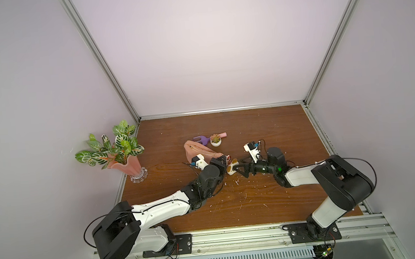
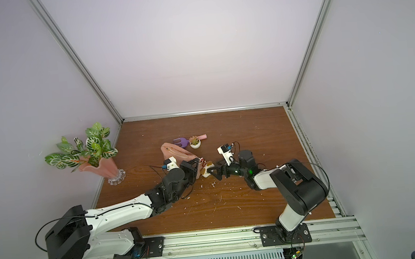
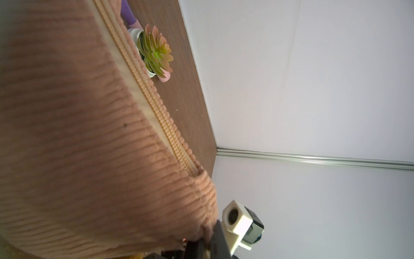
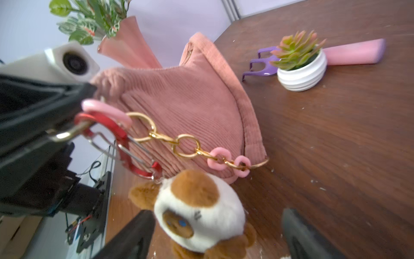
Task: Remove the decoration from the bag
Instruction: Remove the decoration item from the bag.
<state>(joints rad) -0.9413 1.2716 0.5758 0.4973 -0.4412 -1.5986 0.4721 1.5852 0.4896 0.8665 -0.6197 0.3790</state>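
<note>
the left arm (image 1: 162, 209) and right arm (image 1: 299, 177) have white shells between bulky black joints. a thin black cable (image 1: 84, 232) loops at each shoulder. white boxy wrist camera (image 1: 251, 148), black right gripper (image 1: 242, 168), green light (image 1: 279, 169), screwed black base plate (image 1: 182, 241).

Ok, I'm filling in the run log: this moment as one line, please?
task: decoration not yet off bag | left gripper: shut on bag end | right gripper: open around decoration

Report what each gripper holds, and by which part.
Left gripper clamps the bag at its end corner, by the red clip. Right gripper holds nothing: its jaws stand open either side of the decoration.
</note>
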